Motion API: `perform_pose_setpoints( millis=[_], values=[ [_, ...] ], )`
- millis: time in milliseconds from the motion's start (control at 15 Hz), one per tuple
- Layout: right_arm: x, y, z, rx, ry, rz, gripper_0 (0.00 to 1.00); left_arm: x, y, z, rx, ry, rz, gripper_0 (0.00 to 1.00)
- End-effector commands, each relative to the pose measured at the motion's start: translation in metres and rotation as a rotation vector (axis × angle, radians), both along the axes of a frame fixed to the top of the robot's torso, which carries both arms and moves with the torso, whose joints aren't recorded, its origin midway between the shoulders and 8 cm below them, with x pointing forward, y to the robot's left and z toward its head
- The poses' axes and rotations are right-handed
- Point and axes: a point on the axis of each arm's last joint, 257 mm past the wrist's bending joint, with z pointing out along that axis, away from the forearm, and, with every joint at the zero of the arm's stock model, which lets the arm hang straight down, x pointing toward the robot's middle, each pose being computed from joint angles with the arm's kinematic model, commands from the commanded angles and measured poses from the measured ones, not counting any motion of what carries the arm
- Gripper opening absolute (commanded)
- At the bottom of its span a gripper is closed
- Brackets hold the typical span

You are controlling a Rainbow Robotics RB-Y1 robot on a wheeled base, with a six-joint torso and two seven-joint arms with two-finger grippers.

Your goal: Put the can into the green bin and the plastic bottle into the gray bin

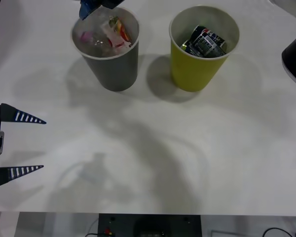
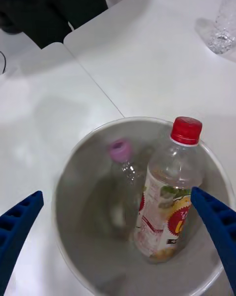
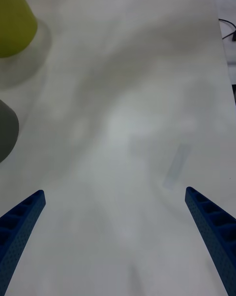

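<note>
My right gripper (image 2: 118,237) hangs wide open and empty over the gray bin (image 2: 73,217), the bottle (image 2: 164,197) inside it, while my left gripper (image 1: 32,144) waits open.

Right gripper (image 2: 118,227) spread wide over the gray bin (image 2: 73,178). Inside: plastic bottle (image 2: 167,197), red cap, leaning on the wall, beside 1 pink-capped bottle (image 2: 120,153). White table (image 2: 162,55) around.

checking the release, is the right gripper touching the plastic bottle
Apart. The right wrist view shows the right gripper open, clear space between the left finger and the plastic bottle.
</note>
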Motion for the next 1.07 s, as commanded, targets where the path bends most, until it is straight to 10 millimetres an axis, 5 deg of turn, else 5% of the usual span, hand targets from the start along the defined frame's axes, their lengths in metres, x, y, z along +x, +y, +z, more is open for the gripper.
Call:
perform_pose_setpoints(
  millis=[67,1067],
  values=[
    [-0.01,-0.024,0.001,-0.024,0.026,0.044,1.0,0.0,0.0,0.0,0.0,0.0,0.0,0.98],
    [-0.084,-0.164,-0.024,-0.022,0.012,0.203,1.0,0.0,0.0,0.0,0.0,0.0,0.0,0.98]
  ],
)
